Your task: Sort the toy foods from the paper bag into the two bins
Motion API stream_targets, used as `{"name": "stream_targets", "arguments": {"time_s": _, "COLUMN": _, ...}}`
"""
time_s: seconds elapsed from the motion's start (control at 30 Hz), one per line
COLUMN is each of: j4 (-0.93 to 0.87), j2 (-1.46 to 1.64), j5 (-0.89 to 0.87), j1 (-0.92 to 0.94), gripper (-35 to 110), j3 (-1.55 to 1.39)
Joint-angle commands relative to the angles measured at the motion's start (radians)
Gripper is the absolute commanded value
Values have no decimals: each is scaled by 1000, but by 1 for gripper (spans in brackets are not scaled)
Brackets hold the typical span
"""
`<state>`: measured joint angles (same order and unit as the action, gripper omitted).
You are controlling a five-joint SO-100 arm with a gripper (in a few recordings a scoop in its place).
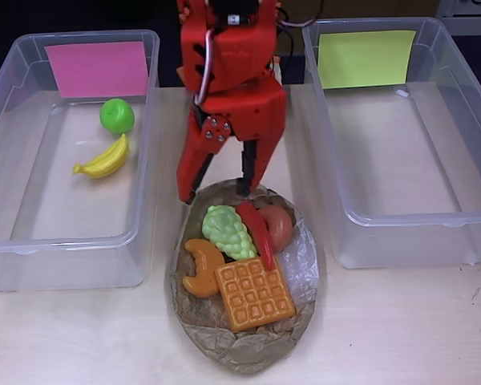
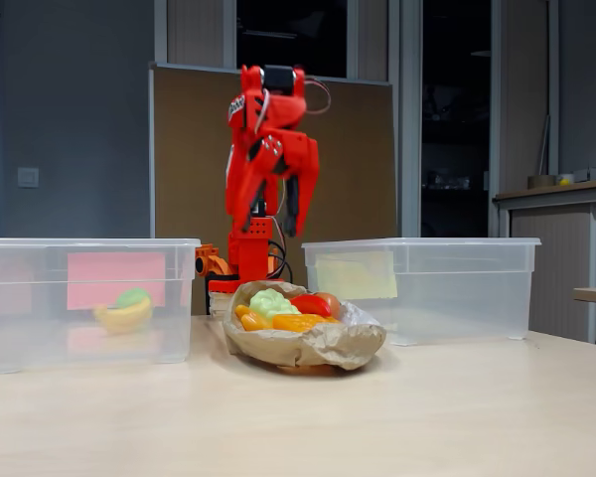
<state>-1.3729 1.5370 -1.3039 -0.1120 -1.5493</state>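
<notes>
Nearest, the paper bag [image 2: 303, 343] holds grapes [image 1: 228, 231], chili [image 1: 256, 231], croissant [image 1: 200, 269] and waffle [image 1: 254, 293]. Apple [image 1: 116, 115] and banana [image 1: 104, 159] lie in the pink-note bin [image 1: 8, 241]. At the bag's 12 o'clock, the gripper [image 1: 216, 191] hangs open and empty; next, I judge, it should descend onto the grapes

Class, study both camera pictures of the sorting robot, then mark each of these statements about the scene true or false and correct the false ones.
1. The green apple and the banana lie in the bin with the pink note. True.
2. The bin with the yellow-green note holds the waffle. False: the waffle lies on the paper bag.
3. The gripper is shut on the grapes. False: it hangs open above the bag, and the grapes lie on the bag.
4. The red chili lies on the bag. True.
</notes>
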Motion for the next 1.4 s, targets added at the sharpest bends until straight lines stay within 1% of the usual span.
{"name": "stream_targets", "arguments": {"time_s": 0.0, "j4": 32, "j2": -44, "j5": -109, "j1": -54, "gripper": 31, "j3": -11}}
{"name": "stream_targets", "arguments": {"time_s": 0.17, "j4": 35, "j2": -140, "j5": -235, "j1": -80, "gripper": 29, "j3": 15}}
{"name": "stream_targets", "arguments": {"time_s": 0.33, "j4": 67, "j2": -213, "j5": -275, "j1": -114, "gripper": 29, "j3": 61}}
{"name": "stream_targets", "arguments": {"time_s": 0.4, "j4": 69, "j2": -230, "j5": -287, "j1": -126, "gripper": 26, "j3": 77}}
{"name": "stream_targets", "arguments": {"time_s": 0.63, "j4": 89, "j2": -278, "j5": -291, "j1": -141, "gripper": 16, "j3": 106}}
{"name": "stream_targets", "arguments": {"time_s": 1.17, "j4": 107, "j2": -433, "j5": -262, "j1": -106, "gripper": 13, "j3": 218}}
{"name": "stream_targets", "arguments": {"time_s": 1.37, "j4": 89, "j2": -443, "j5": -270, "j1": -103, "gripper": 5, "j3": 233}}
